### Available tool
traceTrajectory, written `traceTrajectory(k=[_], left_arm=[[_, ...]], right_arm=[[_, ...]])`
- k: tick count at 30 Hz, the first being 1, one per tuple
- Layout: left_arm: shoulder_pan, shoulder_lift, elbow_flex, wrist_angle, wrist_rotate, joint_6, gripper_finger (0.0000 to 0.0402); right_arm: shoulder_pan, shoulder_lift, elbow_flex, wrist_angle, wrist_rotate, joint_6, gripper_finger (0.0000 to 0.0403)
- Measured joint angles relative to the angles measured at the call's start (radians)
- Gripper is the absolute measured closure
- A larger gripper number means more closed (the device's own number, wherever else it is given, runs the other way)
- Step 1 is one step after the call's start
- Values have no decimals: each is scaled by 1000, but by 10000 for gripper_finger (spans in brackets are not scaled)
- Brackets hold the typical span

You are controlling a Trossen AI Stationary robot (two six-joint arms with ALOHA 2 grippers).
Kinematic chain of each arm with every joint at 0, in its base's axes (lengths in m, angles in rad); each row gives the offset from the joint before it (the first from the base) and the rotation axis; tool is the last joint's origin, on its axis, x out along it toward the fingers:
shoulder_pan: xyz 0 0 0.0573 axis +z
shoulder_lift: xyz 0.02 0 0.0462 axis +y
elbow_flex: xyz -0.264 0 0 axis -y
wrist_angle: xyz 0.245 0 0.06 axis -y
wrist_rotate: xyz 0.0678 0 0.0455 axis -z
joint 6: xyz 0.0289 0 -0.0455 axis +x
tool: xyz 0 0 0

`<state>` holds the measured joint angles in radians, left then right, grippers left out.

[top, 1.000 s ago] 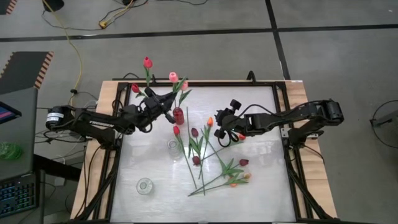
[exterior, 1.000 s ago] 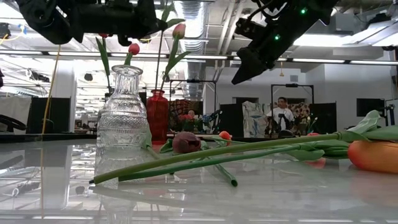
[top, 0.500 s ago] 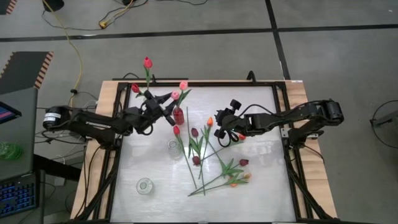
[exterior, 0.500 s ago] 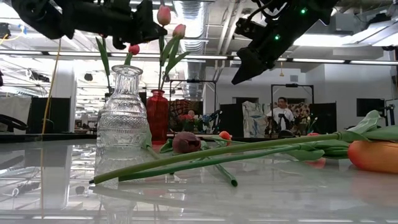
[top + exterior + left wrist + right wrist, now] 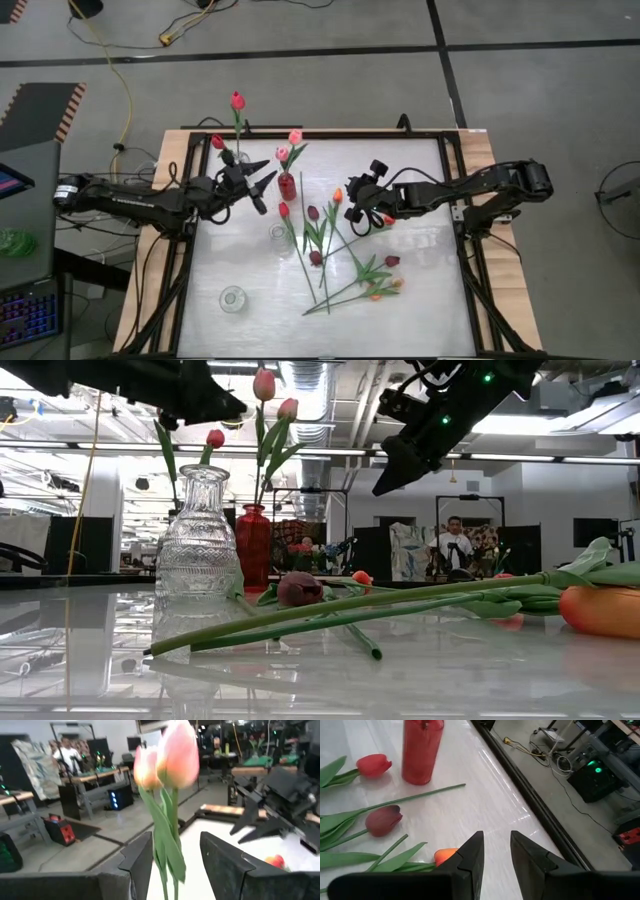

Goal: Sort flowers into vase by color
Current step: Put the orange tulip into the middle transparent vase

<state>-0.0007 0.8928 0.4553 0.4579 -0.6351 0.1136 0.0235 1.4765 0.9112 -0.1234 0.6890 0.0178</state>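
Observation:
Two pink flowers (image 5: 289, 146) stand with their stems in the red vase (image 5: 287, 185) at the far middle of the table. My left gripper (image 5: 264, 186) is open, level, just left of that vase. The left wrist view shows the pink flowers (image 5: 167, 755) beyond its fingers, untouched. Two red flowers (image 5: 237, 100) stand in a clear vase (image 5: 240, 156) at the far edge. Loose flowers (image 5: 330, 250) lie on their sides mid-table. My right gripper (image 5: 360, 216) hangs open above them, slanting down, an orange flower head (image 5: 445, 855) beside one finger.
Two more clear vases (image 5: 277, 233) (image 5: 232, 298) stand on the white tabletop, one in the middle, one near the front left. A black frame (image 5: 455, 200) runs around the table. Free room lies at the near right.
My left gripper has opened and let go of a pink flower, which now stands upright in the red vase beside the other pink one. The gripper has then drawn back toward the table's left edge and tipped to level.

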Motion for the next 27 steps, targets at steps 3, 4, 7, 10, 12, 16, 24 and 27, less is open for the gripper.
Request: traceTrajectory(k=[3,4,7,10,12,16,24,27], left_arm=[[-13,-36,0,-90,7,-53,248],[-15,-44,0,-115,20,-69,248],[-22,-56,0,-176,76,-110,248],[-24,-56,0,-210,139,-134,248],[-24,-56,0,-223,161,-150,248],[-24,-55,0,-242,167,-171,248],[-24,-55,0,-243,177,-171,248],[-24,-55,0,-243,186,-171,248]], right_arm=[[0,0,0,0,-68,20,280],[0,0,0,0,-93,37,280],[0,0,0,0,-166,101,280],[0,0,0,-4,-242,164,280],[0,0,0,-4,-299,206,280],[1,0,0,-5,-408,294,280],[16,0,0,-71,-539,403,280],[32,0,0,-113,-547,443,280]])
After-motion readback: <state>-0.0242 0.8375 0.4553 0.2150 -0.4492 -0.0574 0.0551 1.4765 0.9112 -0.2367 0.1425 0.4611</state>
